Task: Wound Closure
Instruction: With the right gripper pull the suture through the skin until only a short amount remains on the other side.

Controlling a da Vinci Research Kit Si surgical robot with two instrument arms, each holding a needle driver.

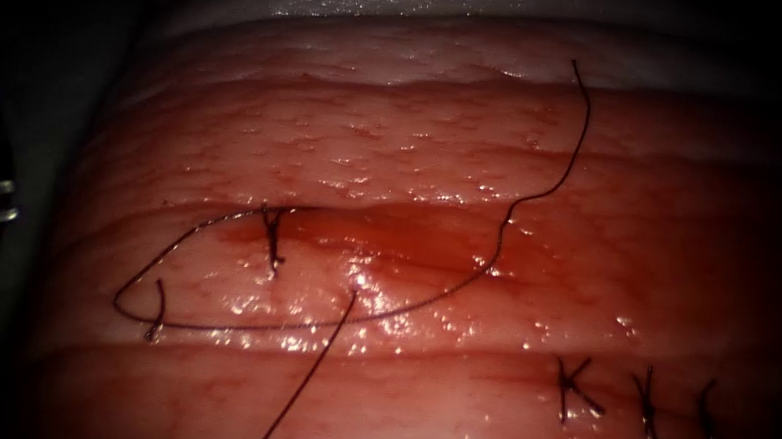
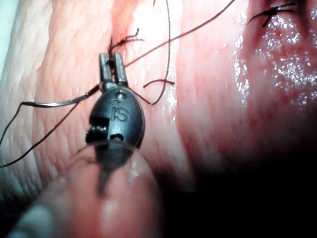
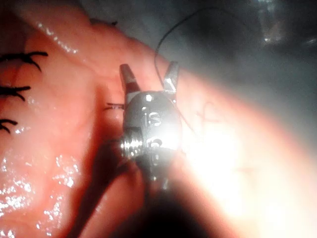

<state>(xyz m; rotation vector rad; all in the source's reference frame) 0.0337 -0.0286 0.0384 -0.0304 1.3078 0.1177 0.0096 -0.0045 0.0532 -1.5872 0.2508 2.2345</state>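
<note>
Nearest the endoscope, three tied stitches [image 1: 645,399] sit at lower right, so that stretch looks done. Mid-field, the cut [image 1: 388,239] gapes, wet with red fluid [image 1: 427,255], one knot [image 1: 272,239] at its left end; most remains. Loose thread [image 1: 513,215] loops across the tissue [image 1: 423,133]. Needle [image 2: 59,103] lies free beside the left tool [image 2: 112,67], jaws narrowly parted, empty. Right tool [image 3: 148,77]: jaws wide, empty.
</note>
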